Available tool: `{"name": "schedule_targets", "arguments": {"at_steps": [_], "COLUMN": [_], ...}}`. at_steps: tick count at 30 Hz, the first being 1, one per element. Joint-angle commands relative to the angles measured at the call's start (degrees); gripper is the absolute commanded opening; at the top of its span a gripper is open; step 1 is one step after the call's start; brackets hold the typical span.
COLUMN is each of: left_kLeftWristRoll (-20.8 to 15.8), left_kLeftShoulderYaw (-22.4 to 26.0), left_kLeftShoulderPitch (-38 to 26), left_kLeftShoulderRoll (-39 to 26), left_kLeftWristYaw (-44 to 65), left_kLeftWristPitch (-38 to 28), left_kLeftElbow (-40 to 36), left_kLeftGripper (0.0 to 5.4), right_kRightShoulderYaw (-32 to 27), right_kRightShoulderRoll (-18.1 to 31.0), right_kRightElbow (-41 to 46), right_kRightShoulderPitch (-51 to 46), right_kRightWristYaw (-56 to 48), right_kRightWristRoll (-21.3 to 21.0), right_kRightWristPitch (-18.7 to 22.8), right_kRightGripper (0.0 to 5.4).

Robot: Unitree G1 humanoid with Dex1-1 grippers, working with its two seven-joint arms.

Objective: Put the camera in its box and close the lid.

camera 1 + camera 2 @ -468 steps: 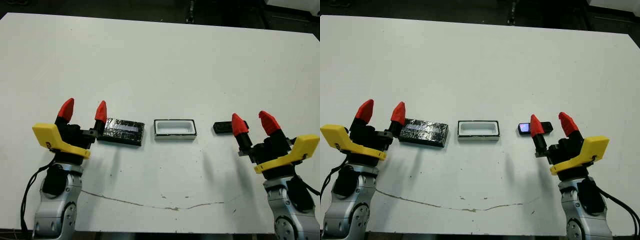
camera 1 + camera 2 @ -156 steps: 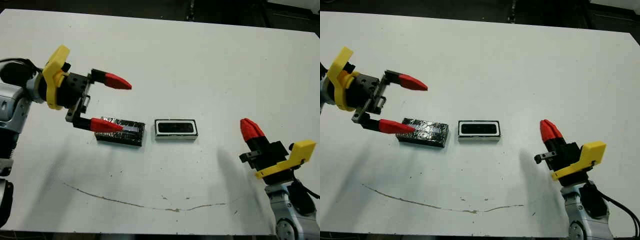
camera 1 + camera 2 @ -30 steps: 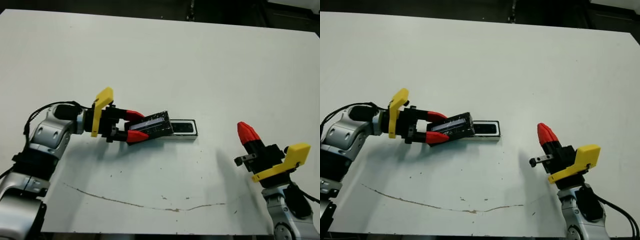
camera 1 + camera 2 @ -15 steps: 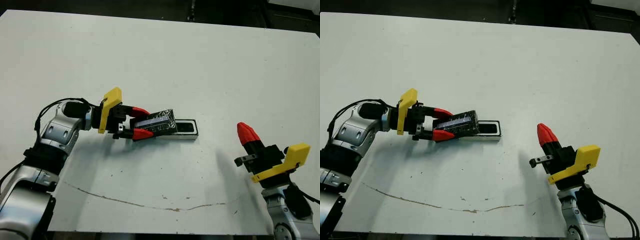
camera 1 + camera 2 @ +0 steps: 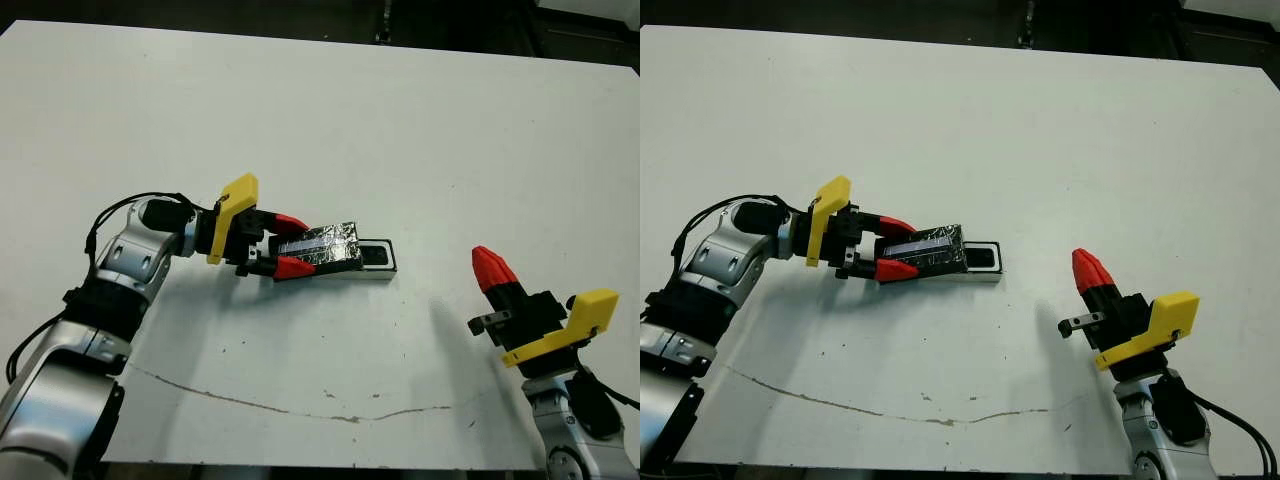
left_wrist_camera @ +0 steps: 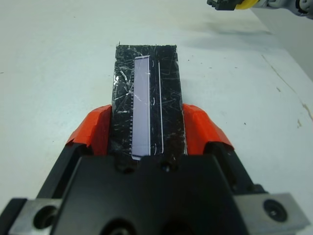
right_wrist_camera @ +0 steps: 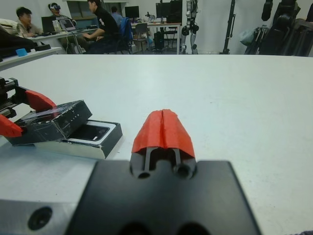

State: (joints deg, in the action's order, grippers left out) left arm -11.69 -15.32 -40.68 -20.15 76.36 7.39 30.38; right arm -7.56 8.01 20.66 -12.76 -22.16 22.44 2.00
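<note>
My left gripper (image 5: 291, 245) is shut on the lid (image 5: 322, 244), a crinkly black slab with a pale stripe, gripped by its near end between both fingers (image 6: 95, 129). The lid is tilted, and its far end lies over the left part of the box (image 5: 381, 268). The box's right end still shows, with the black camera (image 7: 91, 132) lying inside it. In the left wrist view the lid (image 6: 146, 93) hides the box. My right gripper (image 5: 490, 268) is shut on nothing and stands at the table's front right, well clear of the box.
A thin dark crack line (image 5: 300, 405) runs across the white table near its front edge. Several people (image 7: 98, 19) sit at desks far beyond the table in the right wrist view.
My left gripper has carried the lid to the right, so it covers more of the box than before. The right arm has stayed where it was.
</note>
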Motion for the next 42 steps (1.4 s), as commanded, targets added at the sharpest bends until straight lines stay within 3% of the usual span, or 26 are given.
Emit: {"name": "schedule_targets", "arguments": {"at_steps": [1,13,24,35,42], "left_kLeftWristRoll": [1.5,4.2,7.5,9.5,9.8], "left_kLeftShoulderYaw": [-2.1,-4.7,-6.7,-8.5,-9.3], "left_kLeftShoulderPitch": [0.1,-2.9,-5.3,-6.8,-8.1], "left_kLeftShoulderRoll": [1.6,7.4,13.4,17.0,19.3], "left_kLeftWristYaw": [0.7,-0.3,-0.5,-1.0,-0.5], "left_kLeftWristPitch": [1.8,1.1,-9.4,-14.5,-12.7], "left_kLeftElbow": [1.4,6.9,17.5,21.2,24.0], "left_kLeftGripper": [3.15,3.15,3.15,3.15,3.15], "right_kRightShoulderYaw": [-0.3,-0.3,-0.3,-0.4,-0.5], "right_kRightShoulderRoll": [0.4,0.6,0.5,0.4,0.3], "right_kRightElbow": [-0.5,-0.5,-0.8,-1.0,-1.5], "right_kRightShoulderPitch": [-0.8,-1.0,-1.1,-1.2,-1.1], "right_kRightWristYaw": [-0.2,-0.1,-0.1,0.0,-0.4], "right_kRightWristRoll": [-0.2,0.0,-0.3,0.0,0.4], "right_kRightWristPitch": [-1.1,-0.9,-1.4,-1.4,-1.9], "right_kRightGripper": [0.0,0.0,0.0,0.0,0.0]}}
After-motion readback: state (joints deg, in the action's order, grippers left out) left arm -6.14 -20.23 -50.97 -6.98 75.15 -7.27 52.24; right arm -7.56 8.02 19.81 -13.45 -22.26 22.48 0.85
